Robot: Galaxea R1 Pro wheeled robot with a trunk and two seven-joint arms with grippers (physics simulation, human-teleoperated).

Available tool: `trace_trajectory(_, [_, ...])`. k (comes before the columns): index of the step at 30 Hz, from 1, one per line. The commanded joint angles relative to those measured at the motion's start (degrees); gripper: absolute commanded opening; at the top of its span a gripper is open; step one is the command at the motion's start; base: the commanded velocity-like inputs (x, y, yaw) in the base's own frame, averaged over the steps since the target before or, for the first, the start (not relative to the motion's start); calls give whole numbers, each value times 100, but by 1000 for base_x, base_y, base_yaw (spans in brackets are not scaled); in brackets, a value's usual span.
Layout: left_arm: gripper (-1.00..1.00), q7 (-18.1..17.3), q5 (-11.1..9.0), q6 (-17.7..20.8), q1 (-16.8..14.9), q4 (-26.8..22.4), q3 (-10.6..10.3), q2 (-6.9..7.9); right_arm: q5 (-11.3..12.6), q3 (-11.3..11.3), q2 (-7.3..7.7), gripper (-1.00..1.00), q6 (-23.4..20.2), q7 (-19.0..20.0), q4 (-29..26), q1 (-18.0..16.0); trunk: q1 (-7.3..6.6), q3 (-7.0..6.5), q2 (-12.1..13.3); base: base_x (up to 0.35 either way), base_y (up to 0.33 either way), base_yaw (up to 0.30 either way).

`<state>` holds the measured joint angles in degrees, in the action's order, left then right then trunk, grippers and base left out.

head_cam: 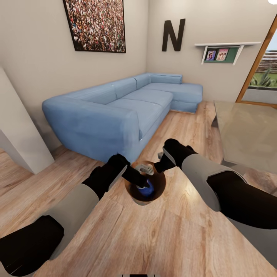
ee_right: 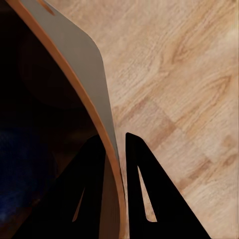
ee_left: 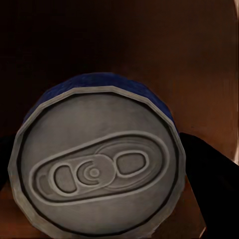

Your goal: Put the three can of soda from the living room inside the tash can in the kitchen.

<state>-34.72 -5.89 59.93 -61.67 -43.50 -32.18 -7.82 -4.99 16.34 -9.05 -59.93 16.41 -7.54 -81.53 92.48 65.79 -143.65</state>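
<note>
Gripping the rim of the trash can [head_cam: 135, 197], the right gripper [head_cam: 161, 166] is pinching the bin's wall between its two dark fingers [ee_right: 142, 194], one inside and one outside, as the right wrist view shows. The bin is sitting above the light wood plank floor [head_cam: 154, 238] in front of the robot, between both arms. The left gripper [head_cam: 143, 181] is reaching into the bin's mouth, its fingers clamped on the dark blue soda can [ee_left: 99, 159], whose grey top with its pull tab is facing the left wrist camera against the bin's brown inner wall. Beyond the arms, a blue corner sofa [head_cam: 115, 111] is standing against the wall, and a grey low table [head_cam: 250, 130] is sitting near the floor's right edge.
</note>
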Motion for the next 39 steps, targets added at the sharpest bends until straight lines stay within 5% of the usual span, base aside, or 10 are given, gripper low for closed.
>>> trace_trajectory(1, [-100, 180, -29, 7, 35, 0, -9, -5, 65, -42, -7, -100, -7, 38, -1, -3, -1, -1, -1, 0, 0, 0])
trace_trajectory(13, [-100, 1197, -35, -237, 280, 0, -33, -34, 73, -57, -83, -100, -7, 38, -2, -4, -1, -1, -1, 0, 0, 0])
trace_trajectory(21, [-100, 1329, -34, -385, 344, 1, -102, -36, 69, -60, -80, -100, -7, 38, -2, -4, -1, -1, -1, 0, 0, 0])
trace_trajectory(22, [100, 1330, -32, -387, 345, 5, -106, -36, 69, -60, -80, -100, -7, 38, -2, -2, -1, -1, -1, 0, 0, 0])
trace_trajectory(39, [100, 1313, -56, -401, 392, -114, -114, 39, 60, -68, -25, -100, -7, 38, 11, 5, -1, -1, -1, 0, 0, 0])
